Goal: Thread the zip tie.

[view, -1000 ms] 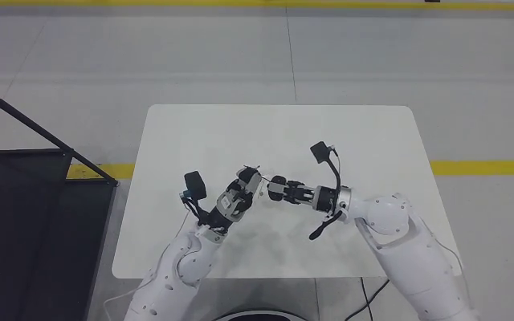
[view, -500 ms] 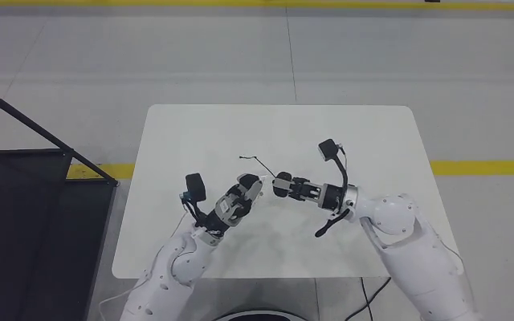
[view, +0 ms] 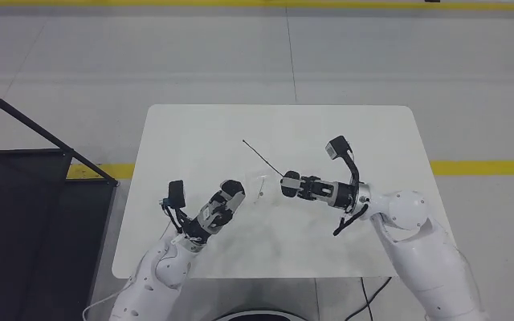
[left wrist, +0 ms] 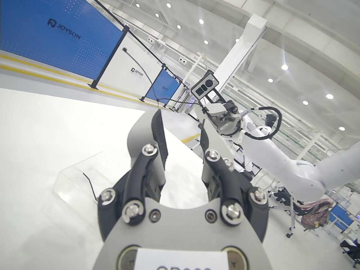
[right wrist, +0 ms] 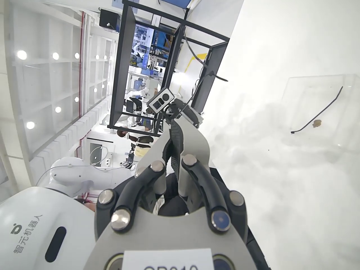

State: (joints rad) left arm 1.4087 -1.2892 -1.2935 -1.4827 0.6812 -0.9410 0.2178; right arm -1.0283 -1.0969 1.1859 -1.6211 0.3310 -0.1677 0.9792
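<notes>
My right gripper pinches a thin black plastic zip tie between its jaws. My left gripper hangs near it over the white table, jaws spread

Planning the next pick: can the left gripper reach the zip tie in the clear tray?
Probably yes: the left gripper is open, empty, beside the clear tray; nothing covers the zip tie.

You're working on a white table with rounded corners. A small clear tray sits directly on it, and a black zip tie lies inside.
</notes>
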